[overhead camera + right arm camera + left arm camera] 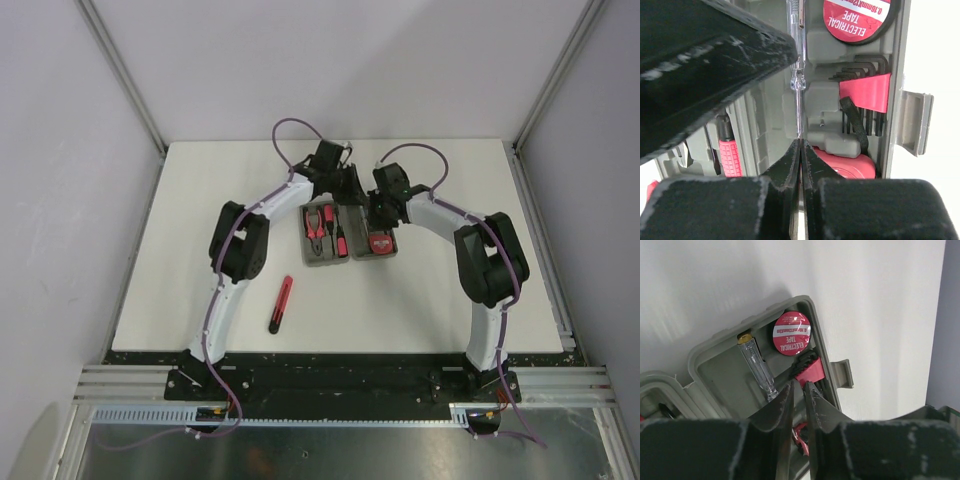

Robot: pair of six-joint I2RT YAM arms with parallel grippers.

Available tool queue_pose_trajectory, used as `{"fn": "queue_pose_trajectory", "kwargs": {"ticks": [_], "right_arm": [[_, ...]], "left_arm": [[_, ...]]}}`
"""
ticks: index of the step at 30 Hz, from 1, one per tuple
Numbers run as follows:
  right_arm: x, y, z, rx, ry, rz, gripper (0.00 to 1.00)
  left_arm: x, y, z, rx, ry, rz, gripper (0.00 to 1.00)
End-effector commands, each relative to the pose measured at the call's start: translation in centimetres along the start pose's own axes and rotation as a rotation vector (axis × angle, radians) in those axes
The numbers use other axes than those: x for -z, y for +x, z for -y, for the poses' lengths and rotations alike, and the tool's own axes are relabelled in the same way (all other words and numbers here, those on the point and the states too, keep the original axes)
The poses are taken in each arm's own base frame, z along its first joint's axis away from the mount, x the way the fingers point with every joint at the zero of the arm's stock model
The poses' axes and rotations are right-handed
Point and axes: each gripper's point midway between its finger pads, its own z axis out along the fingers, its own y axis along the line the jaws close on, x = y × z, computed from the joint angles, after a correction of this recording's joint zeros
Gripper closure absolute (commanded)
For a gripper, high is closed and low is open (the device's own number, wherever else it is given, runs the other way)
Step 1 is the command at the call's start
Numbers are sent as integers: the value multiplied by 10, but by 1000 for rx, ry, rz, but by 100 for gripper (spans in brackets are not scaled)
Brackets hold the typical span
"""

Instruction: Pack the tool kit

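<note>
Grey plastic makes up the tool kit (pixel 310 255), a small clamshell case with rounded corners that lies open flat near the middle of the white table (pixel 200 220), its two halves side by side. In the top view the left half holds red-handled pliers (pixel 318 225) and a red-and-black screwdriver (pixel 340 240), and the right half holds a red tape measure (pixel 380 242). The wrist views show more of the right half: a red roll of electrical tape (pixel 792 333) in a corner recess, a clear-handled tester screwdriver (pixel 757 365) beside it, black hex keys in a red holder (pixel 865 92), and a grey latch (pixel 842 375) on the outer wall. One red-and-black tool (pixel 281 304) lies loose on the table, nearer the arm bases and well apart from the case. Both arms bow outward at the elbows and bring their wrists together over the far side of the case. The left gripper (pixel 799 387) hangs above the right half with only a narrow slit between its fingers and nothing visible in it. The right gripper (pixel 800 145) has its fingertips pressed together just where the tester's thin metal shaft runs out of sight; I cannot tell whether they pinch it.
</note>
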Motion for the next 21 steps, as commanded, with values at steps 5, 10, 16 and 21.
{"fn": "queue_pose_trajectory", "kwargs": {"ticks": [5,10,16,21], "right_arm": [[2,-11,-8,-19,-40,35,93],[-2,-8,-6,-7,-25,31,90],[-10,0,-2,6,-11,6,90],[-20,10,2,10,0,-27,91]], "left_arm": [[-13,-8,0,-35,-28,59,82],[-25,-2,-9,-87,-72,65,82],[-32,12,-21,-98,-101,38,81],[-36,17,-25,-88,-100,20,81]]}}
